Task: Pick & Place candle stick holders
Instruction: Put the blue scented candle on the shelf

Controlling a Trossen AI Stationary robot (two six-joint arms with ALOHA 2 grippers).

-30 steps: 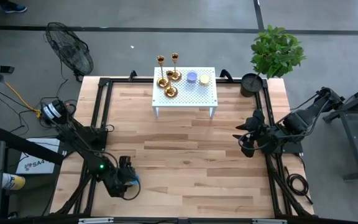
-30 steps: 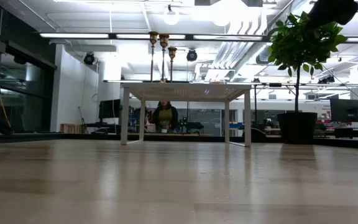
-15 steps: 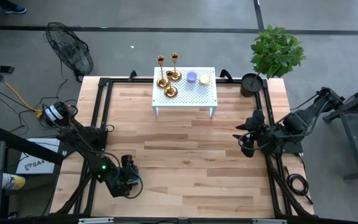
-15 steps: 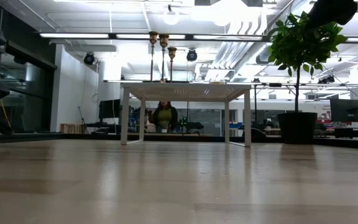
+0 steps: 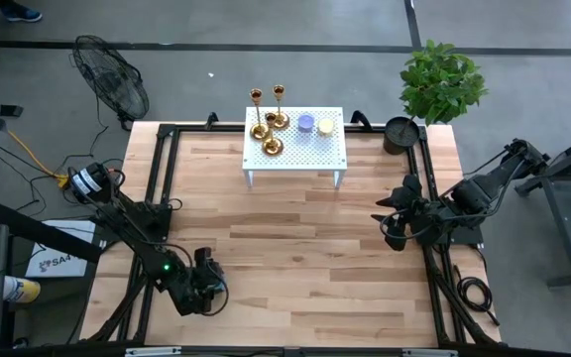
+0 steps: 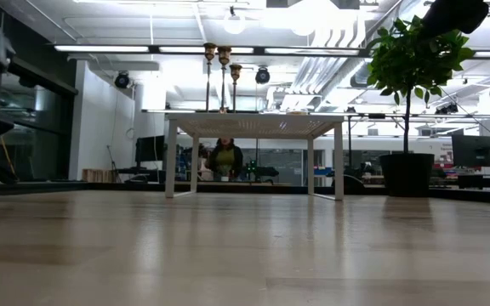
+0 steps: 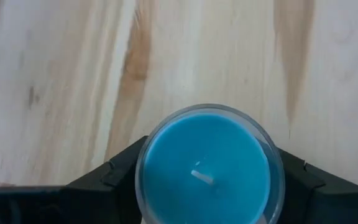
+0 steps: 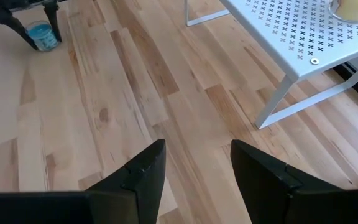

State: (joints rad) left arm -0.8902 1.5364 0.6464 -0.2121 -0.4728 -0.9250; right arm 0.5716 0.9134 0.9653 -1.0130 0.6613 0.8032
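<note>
A blue candle in a glass is seen clamped between the fingers of the left gripper at the near-left of the wooden table, low over the boards; it is one of the task's items. The right gripper is parked at the right edge w/ fingers spread, nothing held. Farther back, the three candle stick holders stand untouched on the left end of the small white perforated table, beside purple & yellow candles. Judged: candle pick under way; next move probably calls for the blue candle to be carried to the white table.
</note>
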